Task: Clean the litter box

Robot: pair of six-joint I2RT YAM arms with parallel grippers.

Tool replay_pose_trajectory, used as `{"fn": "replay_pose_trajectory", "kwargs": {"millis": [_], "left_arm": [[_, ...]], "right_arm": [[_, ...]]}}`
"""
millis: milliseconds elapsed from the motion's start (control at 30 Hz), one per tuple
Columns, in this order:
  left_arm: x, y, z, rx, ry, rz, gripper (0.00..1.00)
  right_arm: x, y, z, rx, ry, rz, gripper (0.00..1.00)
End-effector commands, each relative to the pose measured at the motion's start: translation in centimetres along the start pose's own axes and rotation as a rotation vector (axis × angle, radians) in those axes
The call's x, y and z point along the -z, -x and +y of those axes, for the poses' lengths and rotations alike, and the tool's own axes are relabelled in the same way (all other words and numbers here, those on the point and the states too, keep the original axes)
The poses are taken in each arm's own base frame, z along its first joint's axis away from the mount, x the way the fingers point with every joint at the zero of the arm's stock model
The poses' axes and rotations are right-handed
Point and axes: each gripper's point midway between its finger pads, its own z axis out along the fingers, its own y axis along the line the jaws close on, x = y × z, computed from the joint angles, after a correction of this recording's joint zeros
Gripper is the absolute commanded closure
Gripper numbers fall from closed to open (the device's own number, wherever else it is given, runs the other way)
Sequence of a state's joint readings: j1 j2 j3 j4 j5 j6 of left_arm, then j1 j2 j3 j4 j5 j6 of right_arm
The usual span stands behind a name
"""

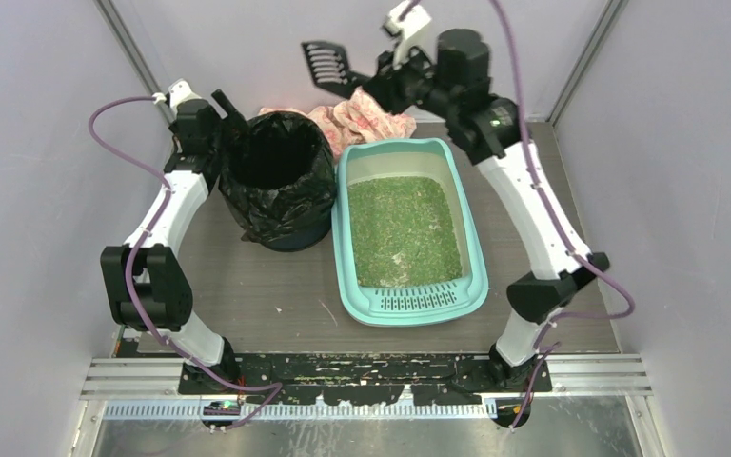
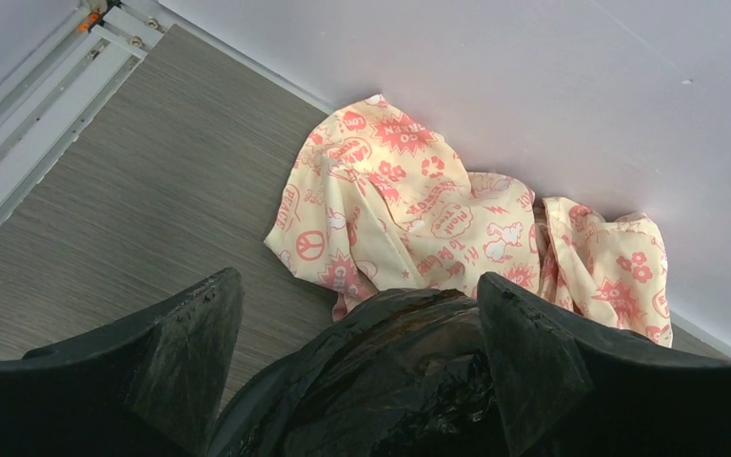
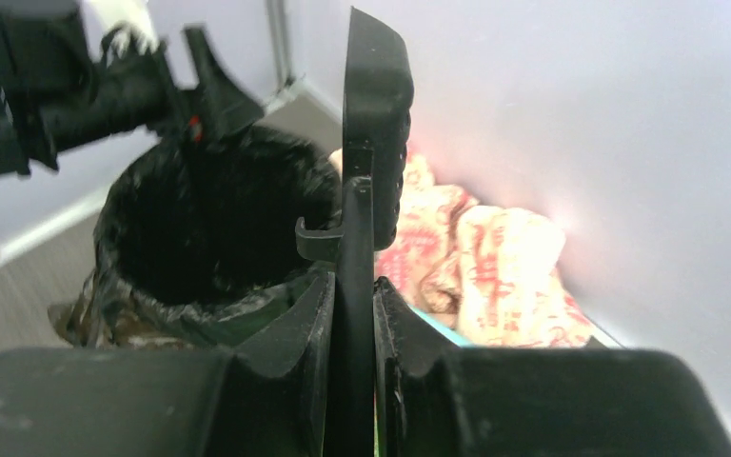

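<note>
Your right gripper (image 3: 352, 290) clamps the scoop (image 1: 328, 62) handle, holding it raised beside the bin (image 1: 276, 181), likely for tipping. Your left gripper (image 2: 357, 314), fingers apart, straddles the bin's rim, probably to steady it.

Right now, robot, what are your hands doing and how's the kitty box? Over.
Left gripper open over the bin rim. Right gripper shut on the scoop, raised. Litter box holds green litter. Cloth behind it, not blocking.

Robot lab test cell: my two arms (image 1: 176, 205) bolt onto a metal rail (image 1: 609, 371) at the edge of a wood-grain table (image 1: 276, 286), boxed in by plain grey wall panels (image 1: 685, 143) and aluminium corner posts (image 1: 126, 38)
</note>
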State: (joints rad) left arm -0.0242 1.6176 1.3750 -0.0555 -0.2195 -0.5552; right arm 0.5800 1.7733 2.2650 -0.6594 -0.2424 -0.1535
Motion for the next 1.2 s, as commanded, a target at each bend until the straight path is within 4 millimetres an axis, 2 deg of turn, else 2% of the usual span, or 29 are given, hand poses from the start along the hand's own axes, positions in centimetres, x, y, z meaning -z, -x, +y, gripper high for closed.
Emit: {"fn": "replay_pose_trajectory", "kwargs": {"millis": [0, 67, 133, 167, 267, 367, 700, 967, 1167], "left_arm": [[1.5, 2.0, -0.4, 0.000, -0.012, -0.061, 0.09], [1.6, 1.9, -0.2, -0.005, -0.006, -0.059, 0.09], [1.6, 1.7, -0.1, -0.003, -0.005, -0.054, 0.09], [1.7, 1.7, -0.1, 0.000, -0.006, -0.054, 0.09], [1.6, 1.2, -0.1, 0.002, -0.005, -0.044, 0.09], [1.5, 1.1, -0.1, 0.006, -0.007, -0.040, 0.09], [1.2, -0.7, -0.5, 0.028, -0.017, 0.002, 0.09], [1.8, -2.6, -0.6, 0.025, -0.020, 0.041, 0.09], [2.2, -2.9, -0.4, 0.027, -0.020, 0.046, 0.09]], "right_arm": [[5.9, 6.5, -4.3, -0.126, -0.104, -0.246, 0.99], [7.0, 3.6, -6.9, -0.163, -0.196, -0.164, 0.99], [7.9, -0.9, -8.7, -0.162, -0.298, -0.028, 0.99], [8.3, -3.8, -9.4, -0.161, -0.349, 0.055, 0.99], [9.9, -9.4, -8.8, -0.196, -0.381, 0.217, 0.99], [11.3, -12.6, -7.3, -0.259, -0.380, 0.288, 0.99], [15.7, -21.4, -4.2, -0.368, -0.405, 0.595, 0.99], [18.1, -25.2, -2.5, -0.440, -0.414, 0.784, 0.99], [18.3, -27.5, -1.2, -0.491, -0.369, 0.920, 0.99]]}}
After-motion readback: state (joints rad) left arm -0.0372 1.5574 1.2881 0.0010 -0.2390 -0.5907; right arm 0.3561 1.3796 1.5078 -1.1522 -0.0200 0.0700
